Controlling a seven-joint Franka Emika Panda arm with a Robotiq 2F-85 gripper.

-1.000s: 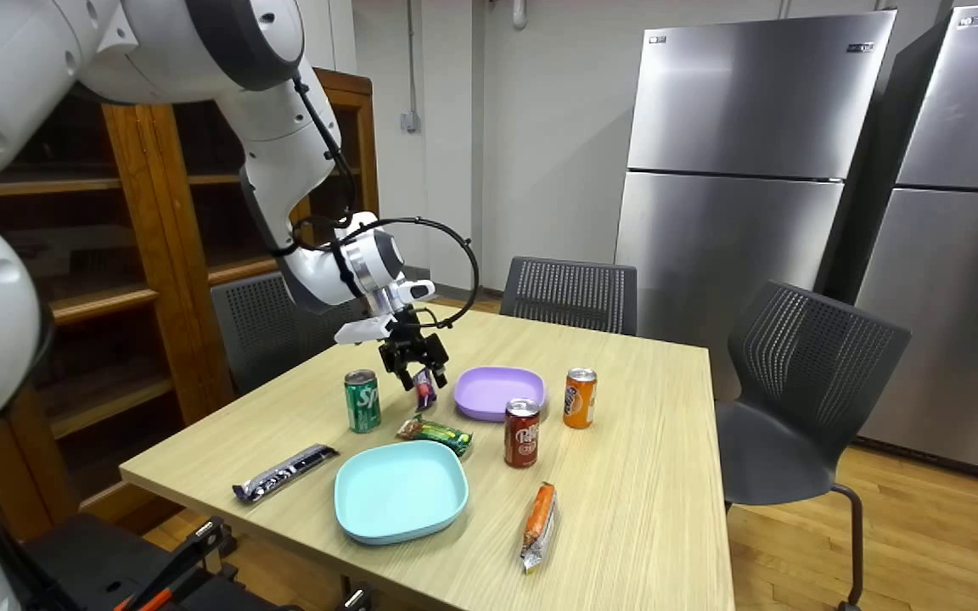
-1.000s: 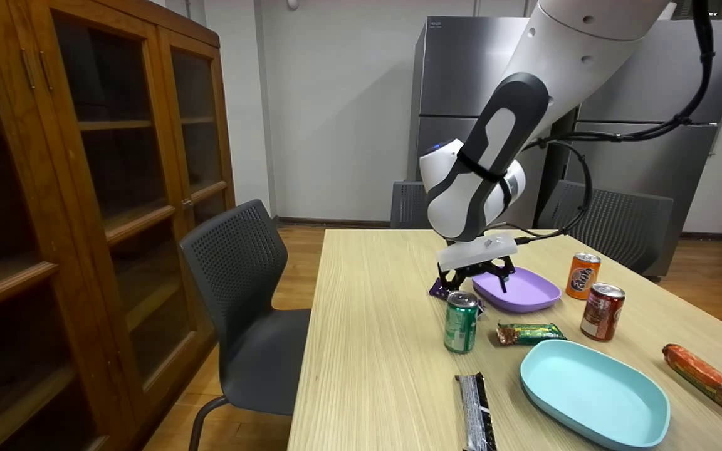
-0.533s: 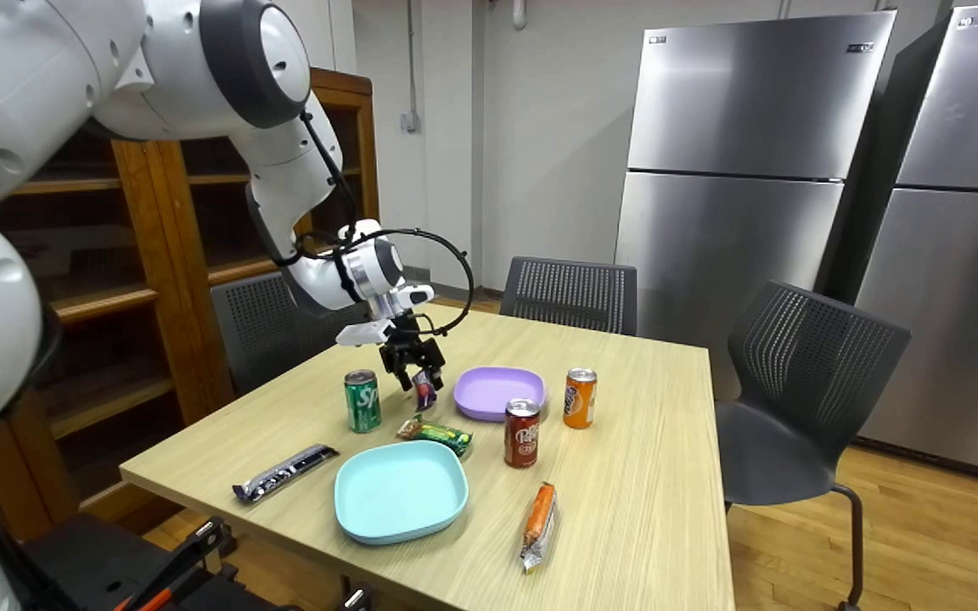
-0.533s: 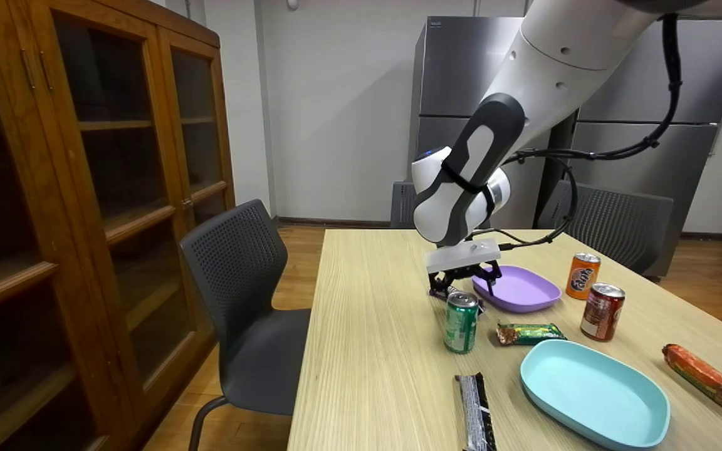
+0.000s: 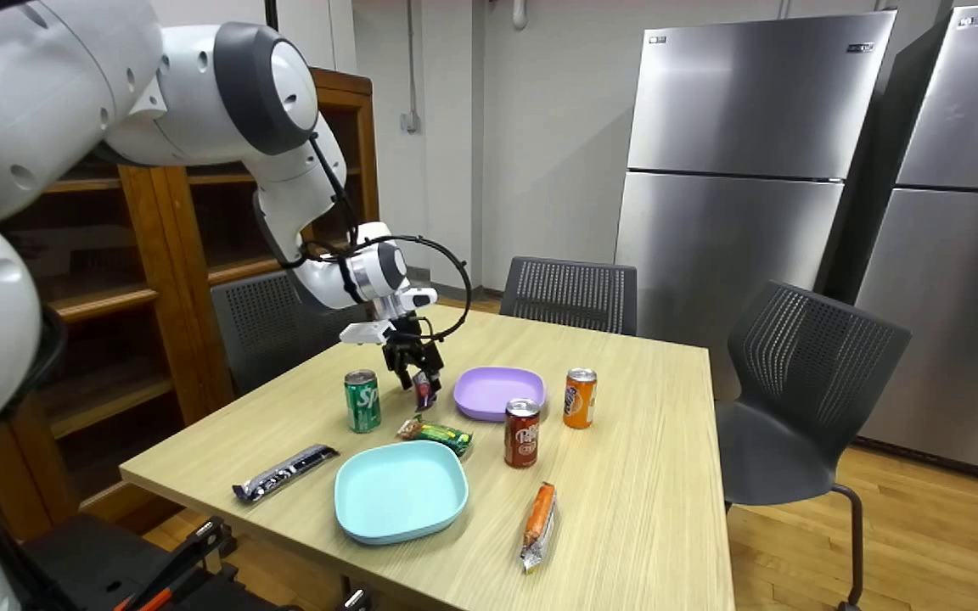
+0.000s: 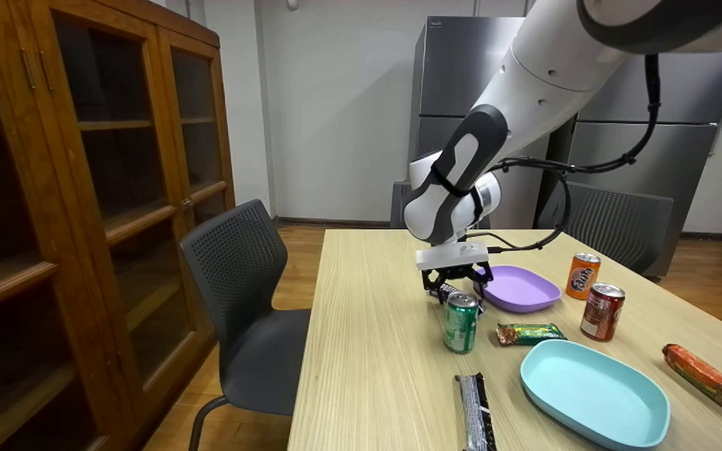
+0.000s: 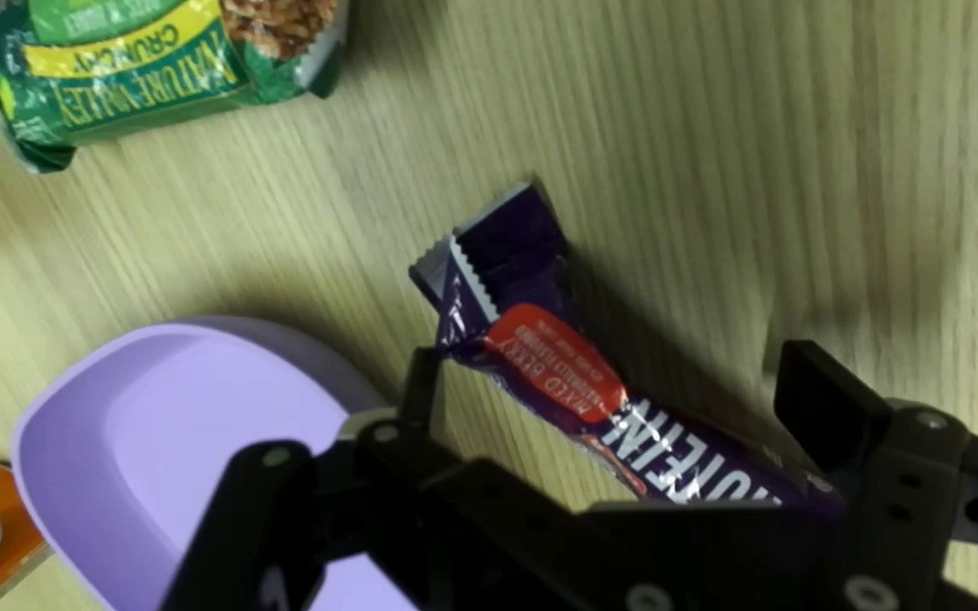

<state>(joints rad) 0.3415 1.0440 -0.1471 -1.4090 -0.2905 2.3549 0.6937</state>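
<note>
In the wrist view, here's the pincer (image 7: 609, 367) spread wide astride the purple protein bar (image 7: 608, 407), lilac plate (image 7: 175, 433) at eight o'clock, green granola packet (image 7: 149, 64) at ten!

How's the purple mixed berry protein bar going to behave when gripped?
The mixed berry protein bar may be slippery, as its wrapper looks glossy. Its body is probably fairly stiff, since it lies straight, while the thin crimped end could flex. Its long shape, lying on its side, makes tipping unlikely.
</note>
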